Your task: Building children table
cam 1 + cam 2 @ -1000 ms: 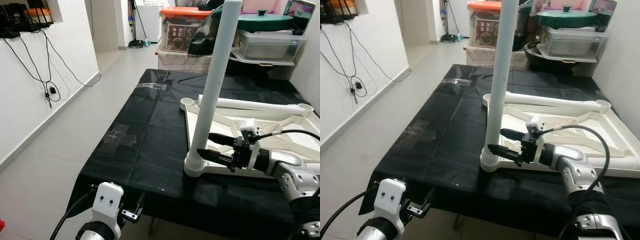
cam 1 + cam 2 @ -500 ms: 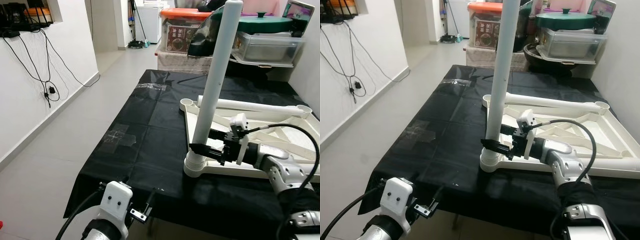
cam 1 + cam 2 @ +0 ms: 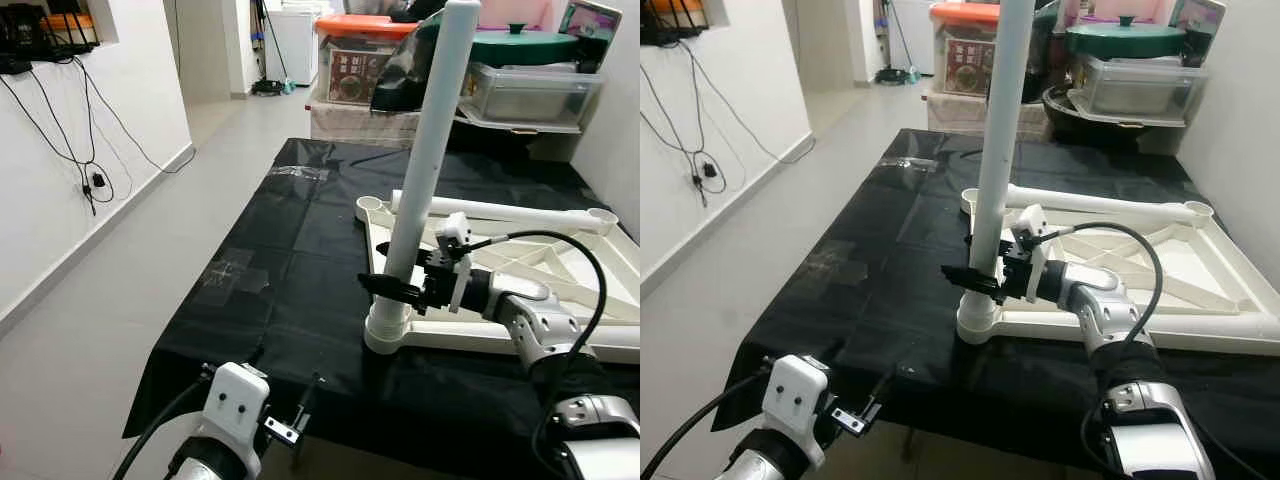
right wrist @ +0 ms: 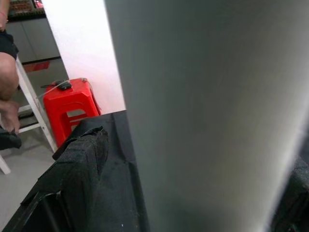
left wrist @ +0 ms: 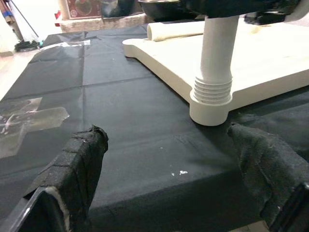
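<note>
Black-covered table (image 3: 300, 260) carries white upturned tabletop (image 3: 560, 290), tape patch (image 3: 232, 275).

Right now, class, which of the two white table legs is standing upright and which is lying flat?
The leg at the near corner socket stands upright, with the right claw around it. The other leg lies flat along the tabletop's far edge.

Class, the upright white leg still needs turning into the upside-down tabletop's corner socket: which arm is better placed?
Right. The right gripper already straddles the white leg just above its socket, while the left gripper hovers at the near table edge.
</note>
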